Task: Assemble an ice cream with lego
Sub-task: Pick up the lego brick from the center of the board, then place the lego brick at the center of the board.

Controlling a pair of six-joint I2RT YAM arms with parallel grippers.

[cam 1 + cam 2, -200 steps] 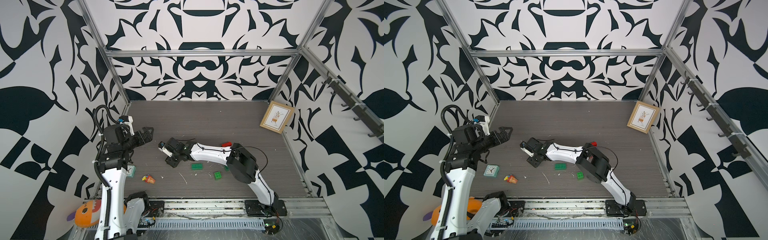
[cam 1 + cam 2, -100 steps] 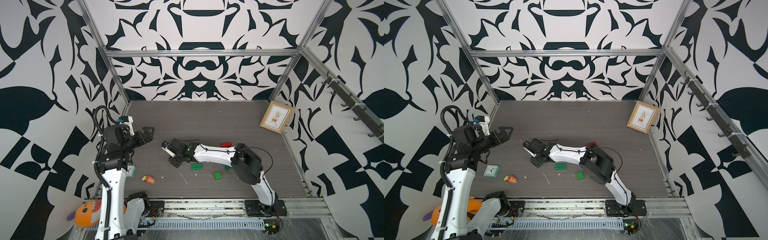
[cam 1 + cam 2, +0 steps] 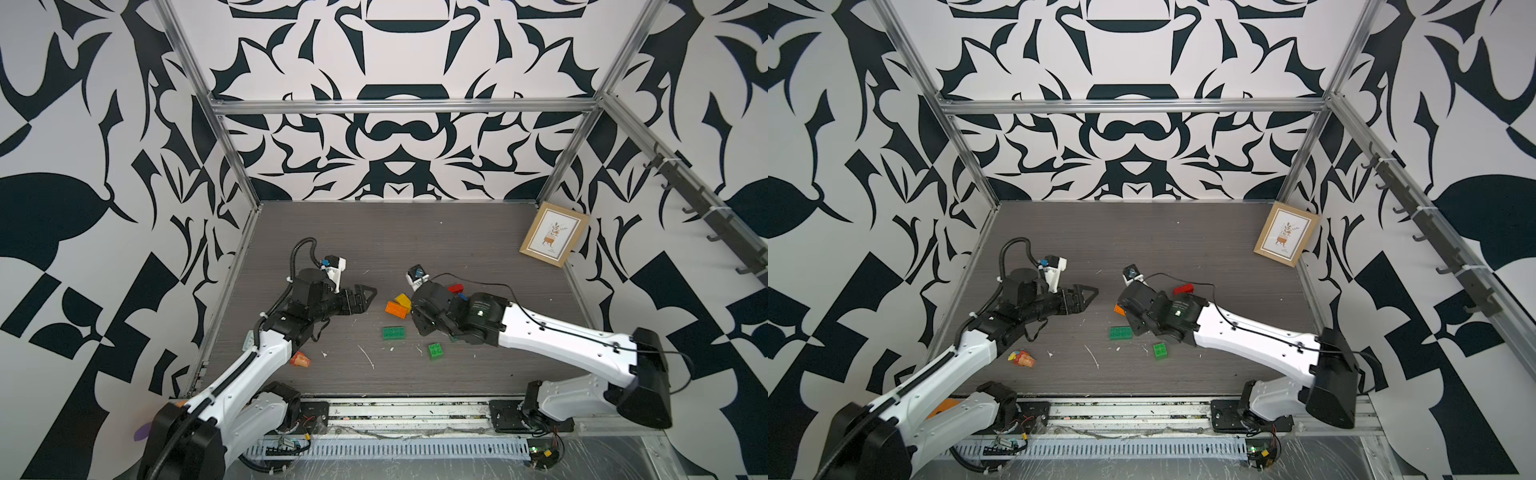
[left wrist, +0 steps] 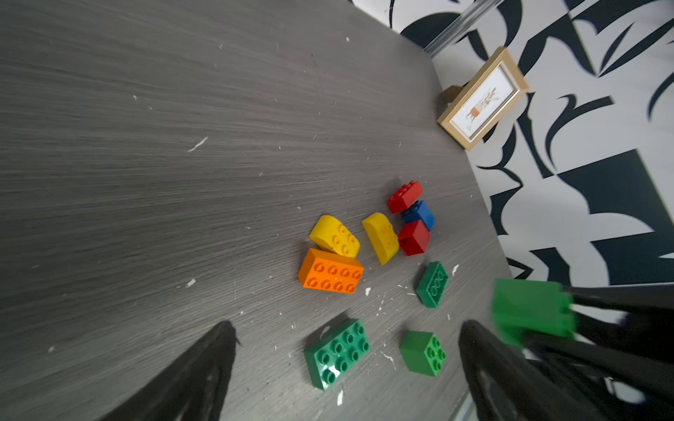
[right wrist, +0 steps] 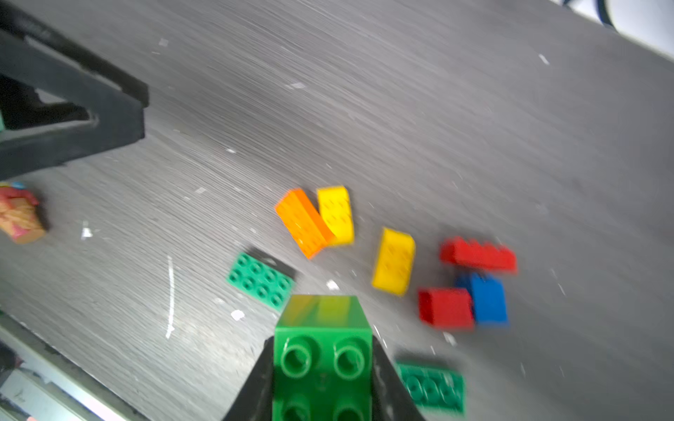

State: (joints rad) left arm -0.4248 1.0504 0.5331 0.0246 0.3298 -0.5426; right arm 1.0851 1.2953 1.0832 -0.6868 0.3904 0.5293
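The right gripper (image 5: 322, 342) is clamped on a green brick (image 5: 322, 317) by its smooth side walls, held well above the bench (image 3: 415, 232) near the orange brick (image 5: 302, 222), around which the other lego (image 4: 381, 237) lies loose. The left gripper (image 3: 371, 293) hangs near that orange brick, jaws wide apart and empty. These bricks are likely light, rigid and slick, so flat opposite walls should hold best, studs left clear.

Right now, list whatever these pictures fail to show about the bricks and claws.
- Both top views: the green brick in the right claw is hidden under the right arm.
- Both top views: the same arm covers most of the blue brick.
- Right wrist view: the edge cuts off the cone toy; the view is motion-blurred.
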